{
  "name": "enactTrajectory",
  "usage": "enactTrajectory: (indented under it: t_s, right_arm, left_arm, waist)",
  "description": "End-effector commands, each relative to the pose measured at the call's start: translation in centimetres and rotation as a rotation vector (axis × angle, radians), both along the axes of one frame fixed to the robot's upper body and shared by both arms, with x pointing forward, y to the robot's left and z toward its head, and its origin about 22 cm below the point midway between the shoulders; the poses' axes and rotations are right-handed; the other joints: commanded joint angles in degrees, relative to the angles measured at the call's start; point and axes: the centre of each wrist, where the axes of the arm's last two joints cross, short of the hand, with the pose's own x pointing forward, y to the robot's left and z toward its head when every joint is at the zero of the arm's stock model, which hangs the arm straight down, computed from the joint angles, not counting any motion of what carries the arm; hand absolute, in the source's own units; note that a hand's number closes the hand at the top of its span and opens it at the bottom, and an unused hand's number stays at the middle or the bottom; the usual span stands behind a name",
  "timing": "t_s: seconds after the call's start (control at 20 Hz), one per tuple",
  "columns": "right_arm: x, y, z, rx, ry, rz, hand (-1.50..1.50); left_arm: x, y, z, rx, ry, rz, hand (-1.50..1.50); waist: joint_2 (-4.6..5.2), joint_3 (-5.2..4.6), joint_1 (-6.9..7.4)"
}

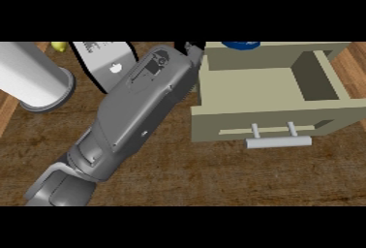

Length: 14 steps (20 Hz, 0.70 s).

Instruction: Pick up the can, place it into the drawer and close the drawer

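The open drawer (pixel 250 92) stands on the counter (pixel 214 174) at right, its handle (pixel 279 141) facing forward. A forearm (pixel 129 116) crosses diagonally to its left. A cylinder (pixel 32 77) stands at far left.

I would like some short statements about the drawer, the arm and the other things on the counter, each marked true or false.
1. The drawer stands open. True.
2. The drawer's handle is black. False: it is light grey, on two short posts.
3. A grey forearm reaches diagonally up toward the drawer's left rear corner. True.
4. The can lies inside the drawer. False: the drawer's visible floor is bare, and no can shows clearly anywhere.
5. A white cylinder stands at the left of the counter. True.
6. Both hands are plainly seen with fingers spread. False: only a dark part of one hand shows at the forearm's end.
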Motion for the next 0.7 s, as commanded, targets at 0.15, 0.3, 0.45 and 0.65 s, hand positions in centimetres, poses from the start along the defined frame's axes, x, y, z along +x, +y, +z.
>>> enactTrajectory:
  t_s: [0.15,0.3,0.45,0.65]
  right_arm:
    - [0.0,0.6,0.8,-0.003,-0.002,-0.001,-1.5]
    - [0.6,-0.5,0.8,0.014,-0.016,0.019,-1.5]
    - [0.6,-0.7,1.8,0.002,-0.005,0.037,-1.5]
    - [0.4,-0.3,1.6,0.004,-0.01,0.018,-1.5]
  left_arm:
    - [0.3,-1.3,0.2,0.024,0.031,0.001,1.5]
    - [0.5,-1.0,-2.4,0.052,0.029,0.046,1.5]
    - [0.3,-1.5,-2.4,0.051,0.035,0.046,1.5]
    - [1.3,-1.1,-2.4,0.07,0.087,0.037,1.5]
  waist:
    - [0.01,0.0,0.08]
    - [0.4,0.05,-1.63]
    - [0.37,0.04,-2.29]
    - [0.41,0.02,-1.36]
